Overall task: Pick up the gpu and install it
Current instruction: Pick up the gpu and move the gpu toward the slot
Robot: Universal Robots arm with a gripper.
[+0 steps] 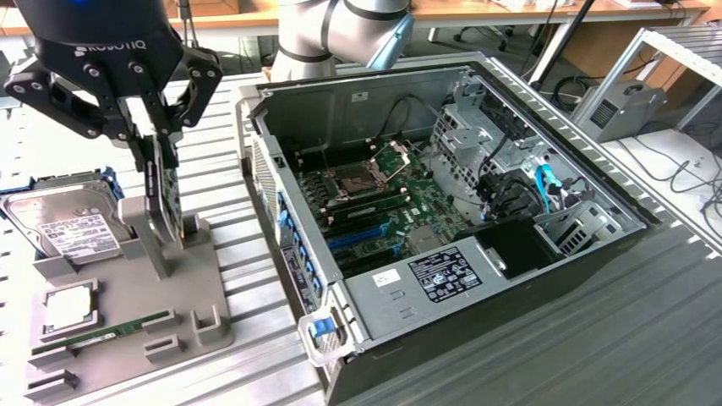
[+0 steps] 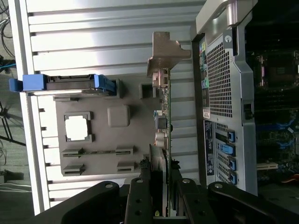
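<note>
The gripper (image 1: 158, 152) hangs over the grey parts holder (image 1: 113, 288) that lies on the ribbed metal tabletop (image 1: 220, 165), just beside the open computer case (image 1: 338, 110). Its fingers (image 2: 138, 196) pinch the gpu (image 1: 167, 203) by its upper edge, one pad on each flat face. That grip suits a card this thin, since squeezing the broad faces keeps it from twisting. The gpu stands on edge and upright, along the holder's edge nearest the case. In the wrist view its silver end bracket (image 2: 166, 51) points away from the gripper. The lower edge sits close by the holder's upright post (image 1: 147, 241), and I cannot tell whether it has cleared its slot or rests in it. Held vertical like this, the card probably keeps the attitude it needs to drop into a motherboard (image 1: 384, 211) slot, so I judge the work to be at the pick-up stage, with nothing installed in the case yet. The other parts lie untouched in their own recesses. The hard drive (image 1: 68, 224), in its blue carrier, is at the holder's edge farthest from the case opening. The processor (image 1: 68, 309) is toward the middle, and the green RAM stick (image 1: 101, 334) stands on its long edge near the holder's opposite end.
</note>
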